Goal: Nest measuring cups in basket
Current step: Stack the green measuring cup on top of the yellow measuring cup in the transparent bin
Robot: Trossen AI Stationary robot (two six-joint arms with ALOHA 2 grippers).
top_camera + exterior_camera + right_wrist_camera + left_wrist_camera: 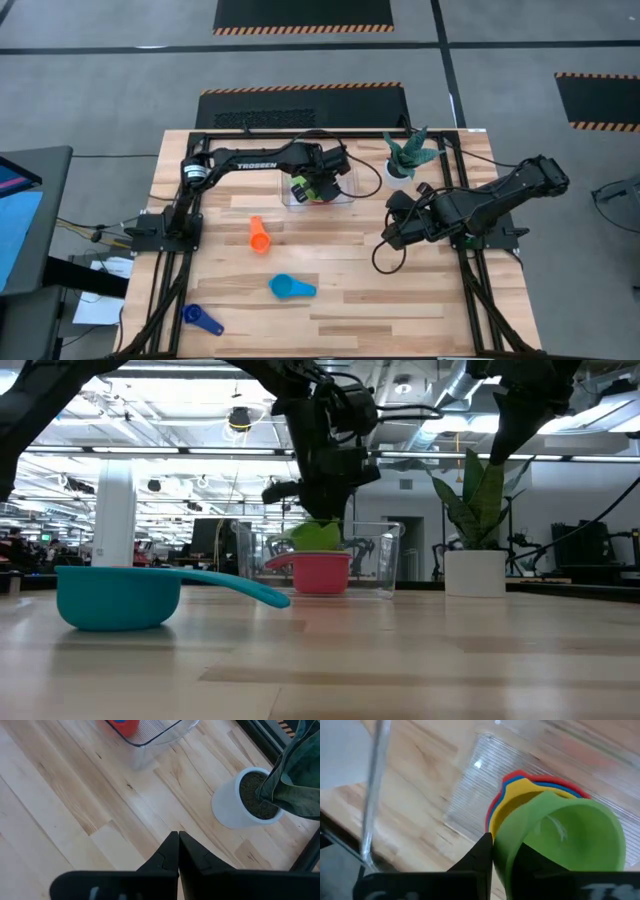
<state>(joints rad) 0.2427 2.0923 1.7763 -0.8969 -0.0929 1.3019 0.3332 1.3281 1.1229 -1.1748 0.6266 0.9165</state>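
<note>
- basket [345, 197] sits at the table's [400, 300] back middle, nested cups [540, 805] inside it
- potted plant [405, 155] just right of it
- 3 loose measuring cups [259, 234] lie in front, toward the left

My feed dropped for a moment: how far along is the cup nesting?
Done: red, blue and yellow cups sit nested in the basket.
In hand: the left gripper holds the green cup over that stack.
Left: orange cup, teal cup and dark blue cup lie on the table.
</note>
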